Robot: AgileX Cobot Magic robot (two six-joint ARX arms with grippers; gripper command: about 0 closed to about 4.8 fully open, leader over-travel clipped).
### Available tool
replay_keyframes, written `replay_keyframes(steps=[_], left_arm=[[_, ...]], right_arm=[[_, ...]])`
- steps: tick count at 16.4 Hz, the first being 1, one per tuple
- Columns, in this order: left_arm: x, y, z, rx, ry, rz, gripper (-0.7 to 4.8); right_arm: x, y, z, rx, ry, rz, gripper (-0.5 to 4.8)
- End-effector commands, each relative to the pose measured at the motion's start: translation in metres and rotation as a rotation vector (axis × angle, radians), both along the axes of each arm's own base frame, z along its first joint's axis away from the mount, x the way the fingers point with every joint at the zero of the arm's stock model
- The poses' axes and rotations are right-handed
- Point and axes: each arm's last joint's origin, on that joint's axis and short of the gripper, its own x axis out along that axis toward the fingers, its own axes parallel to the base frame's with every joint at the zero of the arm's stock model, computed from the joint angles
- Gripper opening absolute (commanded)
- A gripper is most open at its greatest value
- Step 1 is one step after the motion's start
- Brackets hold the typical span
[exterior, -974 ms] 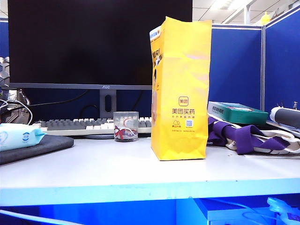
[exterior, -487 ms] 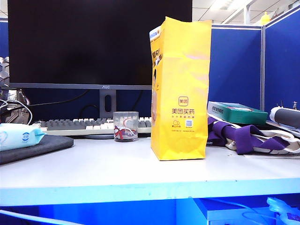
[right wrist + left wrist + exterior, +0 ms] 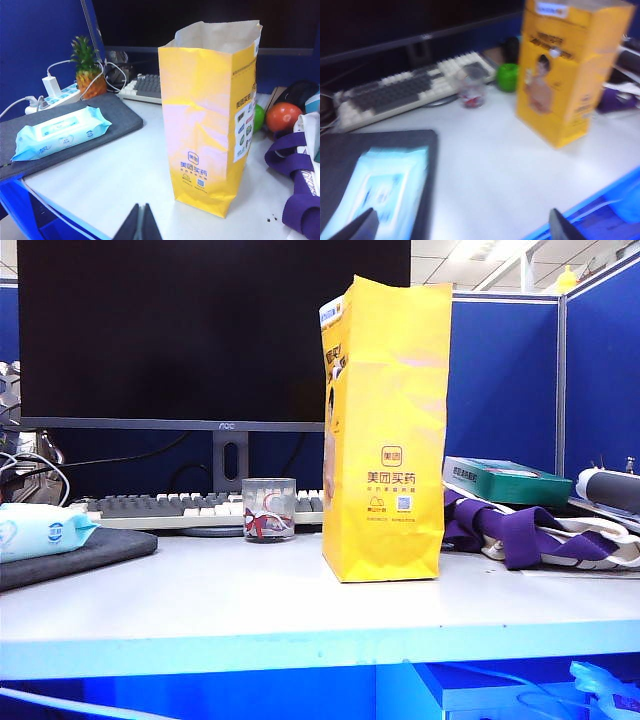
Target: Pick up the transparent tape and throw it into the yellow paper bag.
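The monitor (image 3: 210,335) fills the back of the exterior view, dark and wide, with the keyboard (image 3: 190,508) under it; neither gripper shows in this view at all. The white table (image 3: 250,600) runs across the front.

The yellow paper bag (image 3: 385,430) stands upright on the table. From the right wrist view it (image 3: 212,120) rises straight ahead of the right gripper (image 3: 140,223), well apart from it, and this view looks at its open brown-lined mouth. The right gripper's two dark fingers lie pressed together with nothing between them. The left wrist view, blurred, shows the bag's (image 3: 570,70) printed side panel ahead of the left gripper (image 3: 462,225), off toward its right finger. That gripper's fingertips (image 3: 362,227) stand wide apart at the two lower corners, empty.

The black mat (image 3: 75,130) carries a blue pack of wipes (image 3: 62,131); it lies just ahead of the left gripper's left finger (image 3: 385,190), and far off to the side of the right gripper. A purple strapped bag (image 3: 540,530) lies beside the paper bag.

The glass cup (image 3: 268,510) stands before the keyboard; the right wrist view does not show it. Only the right wrist view shows the pineapple (image 3: 87,70) and an orange ball (image 3: 282,116); a green object (image 3: 507,77) shows behind the bag.

The transparent tape cannot be made out in any view.
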Motion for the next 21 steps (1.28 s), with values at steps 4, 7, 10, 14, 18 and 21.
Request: replay_keyframes(steps=[4,7,10,14,18,21], left_arm=[[0.017,0.001,-0.043,-0.004,-0.004,0.19,4.79],[0.03,-0.003,-0.059,-0.006,-0.011,0.2,4.79],[0.042,-0.007,-0.083,-0.013,-0.026,0.2,4.79],[0.044,-0.007,-0.118,0.001,0.008,0.199,4.79],[0.045,-0.007,-0.125,0.014,0.037,0.203,4.79],[0.046,-0.008,-0.126,0.013,0.036,0.202,4.79]], right_arm=[[-0.01,-0.004,-0.035,0.02,-0.045,-0.001,0.0],[-0.007,-0.003,-0.057,0.008,-0.015,-0.001,-0.01],[-0.001,-0.001,-0.075,-0.012,0.037,-0.002,-0.01],[0.003,0.001,-0.09,-0.027,0.078,-0.003,-0.01],[0.005,0.002,-0.102,-0.039,0.109,-0.003,0.0],[0.008,0.003,-0.114,-0.044,0.123,-0.003,-0.01]])
